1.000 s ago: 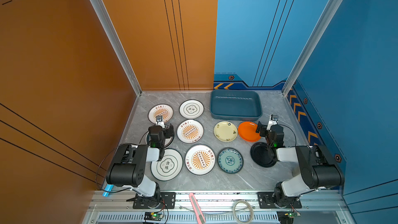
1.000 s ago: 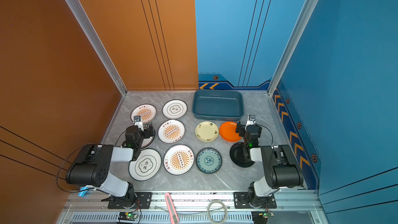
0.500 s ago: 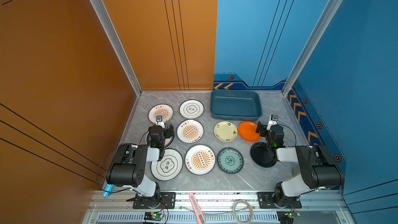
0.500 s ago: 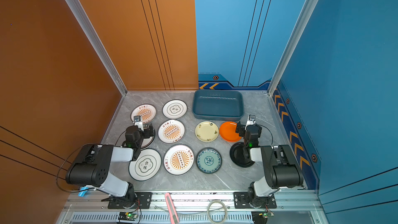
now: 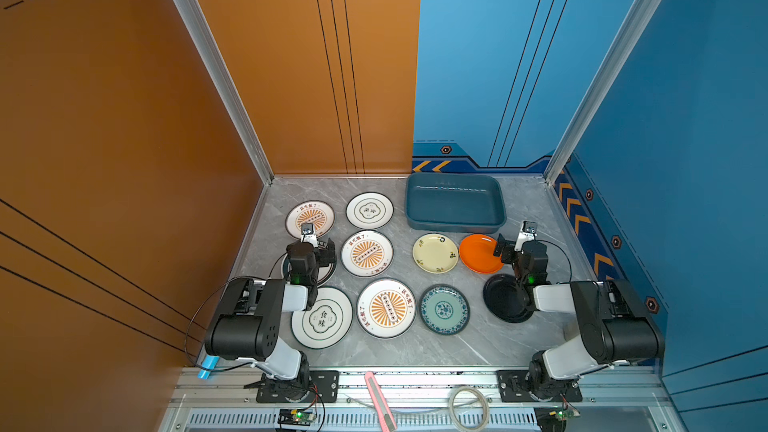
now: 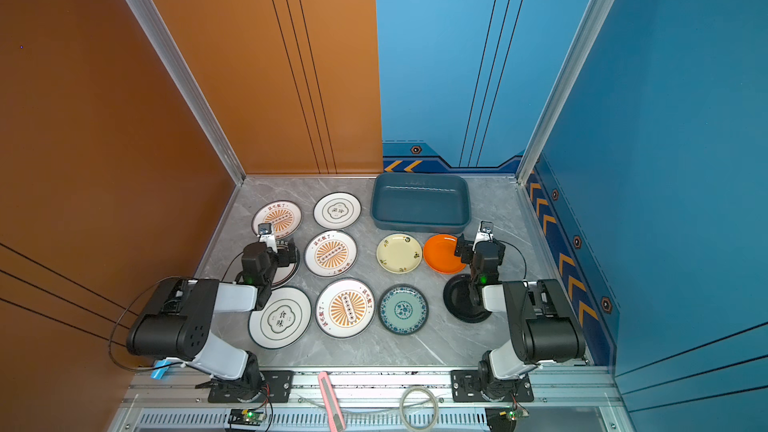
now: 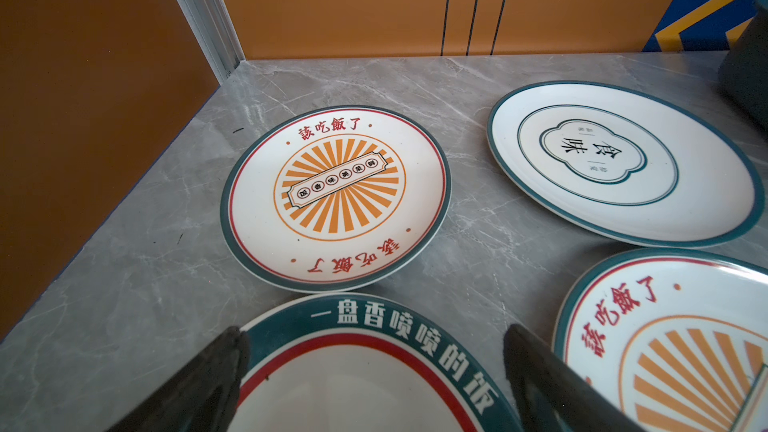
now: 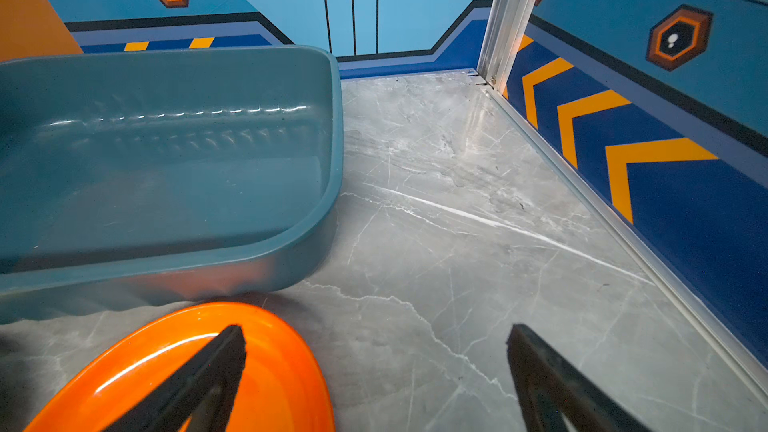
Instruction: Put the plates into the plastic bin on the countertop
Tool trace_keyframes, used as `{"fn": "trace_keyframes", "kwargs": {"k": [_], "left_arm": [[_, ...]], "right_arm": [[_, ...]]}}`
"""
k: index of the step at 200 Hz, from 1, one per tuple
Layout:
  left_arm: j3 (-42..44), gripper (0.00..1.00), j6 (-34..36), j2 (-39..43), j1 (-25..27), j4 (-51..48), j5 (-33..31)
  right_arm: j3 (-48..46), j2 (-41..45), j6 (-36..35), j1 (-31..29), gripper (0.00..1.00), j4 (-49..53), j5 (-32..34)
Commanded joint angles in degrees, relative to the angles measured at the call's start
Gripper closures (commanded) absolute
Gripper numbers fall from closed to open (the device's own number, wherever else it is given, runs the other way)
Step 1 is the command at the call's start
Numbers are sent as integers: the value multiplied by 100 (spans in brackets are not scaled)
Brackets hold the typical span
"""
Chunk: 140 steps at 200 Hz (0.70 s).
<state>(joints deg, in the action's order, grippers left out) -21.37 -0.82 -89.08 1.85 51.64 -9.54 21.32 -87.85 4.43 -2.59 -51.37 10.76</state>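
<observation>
We hold the left pincer (image 7: 374, 332) apart above a green-rimmed plate (image 7: 374, 388) and the right pincer (image 8: 376, 328) apart at the orange plate (image 8: 270, 367), while the plates (image 5: 367, 253) lie on the surface (image 5: 528, 209) near the bin (image 5: 453, 205)

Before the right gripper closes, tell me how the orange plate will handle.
The orange plate looks glossy, with bright highlights, so it may slip in the open right gripper. It lies flat and low on the countertop, so a push would probably slide it rather than tip it.
</observation>
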Motion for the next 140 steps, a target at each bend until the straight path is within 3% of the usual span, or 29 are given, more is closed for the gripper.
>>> {"fn": "trace_keyframes", "kwargs": {"k": [1, 28, 49, 74, 99, 122, 140], "left_arm": [[-123, 2, 121, 32, -5, -99, 106], [-440, 2, 66, 330, 48, -929, -260], [-717, 2, 15, 662, 44, -1655, -368], [-570, 2, 69, 1247, 107, -1760, -346], [-596, 2, -664, 2030, 138, -2315, -550], [-972, 2, -1428, 2617, 209, -3523, -753], [-1486, 2, -2027, 2984, 272, -4880, -1202]], "right_arm": [[21, 26, -65, 4, 0, 128, 132], [212, 205, -4, -53, 0, 553, 487], [823, 539, 47, -91, 0, 1922, 772], [1554, 653, 55, -136, 0, 3147, 1105], [2106, 790, 140, -203, 0, 3895, 1511], [3098, 768, 1160, -116, 0, 5573, 2230], [4041, 622, 2168, 169, 0, 7292, 2054]]}}
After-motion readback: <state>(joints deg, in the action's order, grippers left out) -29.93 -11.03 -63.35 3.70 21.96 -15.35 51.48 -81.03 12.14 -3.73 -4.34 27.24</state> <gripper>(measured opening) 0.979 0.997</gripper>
